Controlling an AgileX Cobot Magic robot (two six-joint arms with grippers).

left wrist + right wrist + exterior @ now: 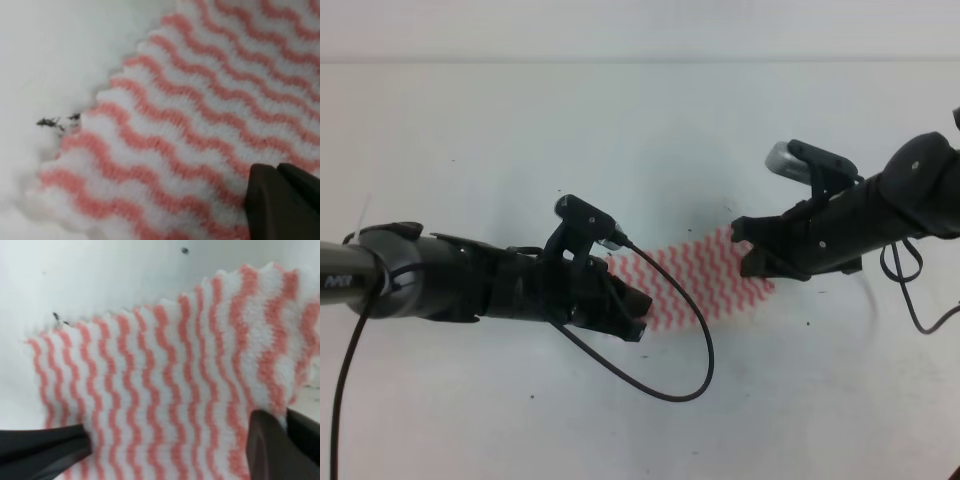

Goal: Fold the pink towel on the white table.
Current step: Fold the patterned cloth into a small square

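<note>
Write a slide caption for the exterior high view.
Left gripper and right gripper meet opposite ends of the pink towel on the white table.

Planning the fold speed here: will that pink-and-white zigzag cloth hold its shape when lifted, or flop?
The thin pink-and-white wavy-striped towel will probably flop: its far corner already curls up in the right wrist view. Its fuzzy knit probably grips the fingers rather than slipping. It looks light.

Towel (695, 282): pink-red and white wavy zigzag stripes, fuzzy weave in wrist views. Table (520, 130): plain white, few small dark specks. Both arms black; left gripper (630, 310) and right gripper (752, 250) black. Silver-grey cap (782, 160) on right wrist camera. Cable (670, 370) black.
</note>
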